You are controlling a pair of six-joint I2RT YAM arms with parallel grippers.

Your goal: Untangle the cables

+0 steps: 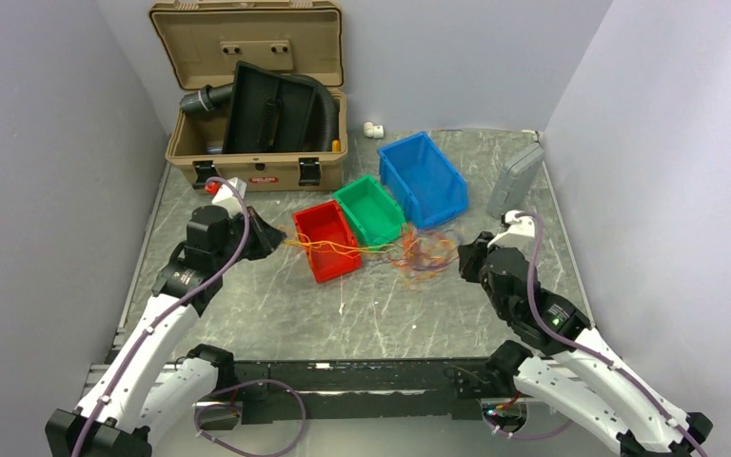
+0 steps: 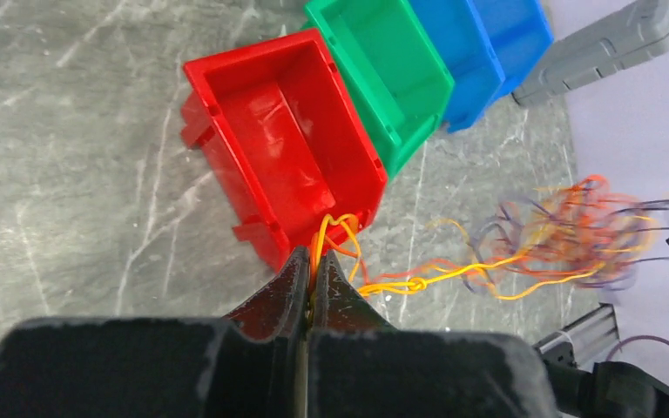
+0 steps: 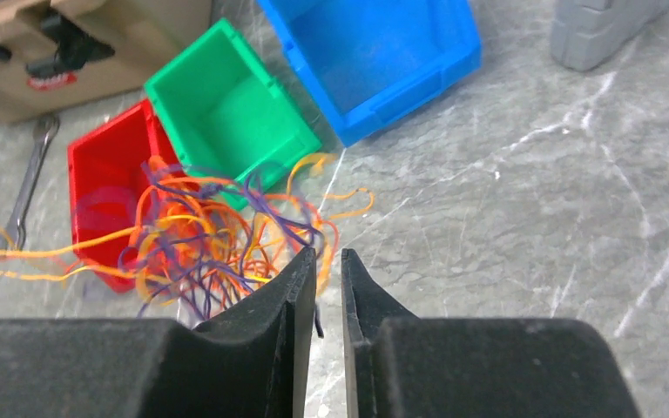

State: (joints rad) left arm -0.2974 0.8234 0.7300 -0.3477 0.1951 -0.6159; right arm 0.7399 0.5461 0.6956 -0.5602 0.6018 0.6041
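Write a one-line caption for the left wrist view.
Left gripper pinches orange cables beside the red bin, strands trailing to a blurred orange-and-purple tangle.

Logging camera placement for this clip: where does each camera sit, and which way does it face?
Top external: above and behind, looking down on the table; shows both arms, left gripper, right gripper.
Left wrist: on the left arm, facing the red bin; its fingers shut on orange cables.
Right wrist: on the right arm, facing the tangle; its fingers narrowly apart.
Shared: all show cables, red bin, green bin, blue bin.
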